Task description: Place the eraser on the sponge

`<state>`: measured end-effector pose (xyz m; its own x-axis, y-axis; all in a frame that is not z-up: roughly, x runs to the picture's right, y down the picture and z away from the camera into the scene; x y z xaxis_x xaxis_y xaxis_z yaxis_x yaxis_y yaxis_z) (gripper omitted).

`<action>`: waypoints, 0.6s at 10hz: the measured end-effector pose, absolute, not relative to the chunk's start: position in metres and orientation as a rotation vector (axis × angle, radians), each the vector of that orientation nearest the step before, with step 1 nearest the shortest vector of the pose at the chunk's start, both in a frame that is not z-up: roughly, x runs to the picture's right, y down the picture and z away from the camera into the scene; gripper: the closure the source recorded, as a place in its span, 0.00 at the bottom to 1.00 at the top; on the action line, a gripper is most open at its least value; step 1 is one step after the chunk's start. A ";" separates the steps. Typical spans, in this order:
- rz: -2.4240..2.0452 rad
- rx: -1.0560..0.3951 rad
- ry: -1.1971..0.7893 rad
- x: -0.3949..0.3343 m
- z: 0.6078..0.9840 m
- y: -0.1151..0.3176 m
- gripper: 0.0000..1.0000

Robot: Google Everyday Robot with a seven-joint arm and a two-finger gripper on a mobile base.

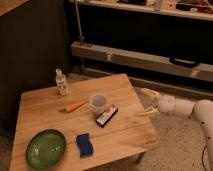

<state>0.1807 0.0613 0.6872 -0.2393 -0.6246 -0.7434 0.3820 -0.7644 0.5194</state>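
Wooden table [45,107] holds the eraser [107,115] beside the cup [98,102] — apart from the sponge [84,145]. Off the table's edge, the gripper [149,103] hangs spread, holding nothing — likely ready to grab.

Low wooden surface [45,107] on speckled floor [180,147]. Dark wall panel [35,45] behind, grey shelf rail [140,61] at back, dim warm light. Tool [148,103] just off the surface's right edge, fingers spread.
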 end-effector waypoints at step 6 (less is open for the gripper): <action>-2.016 1.394 -0.305 0.180 0.689 0.061 0.20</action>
<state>0.1797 0.0613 0.6893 -0.2149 -0.6322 -0.7444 0.3834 -0.7556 0.5311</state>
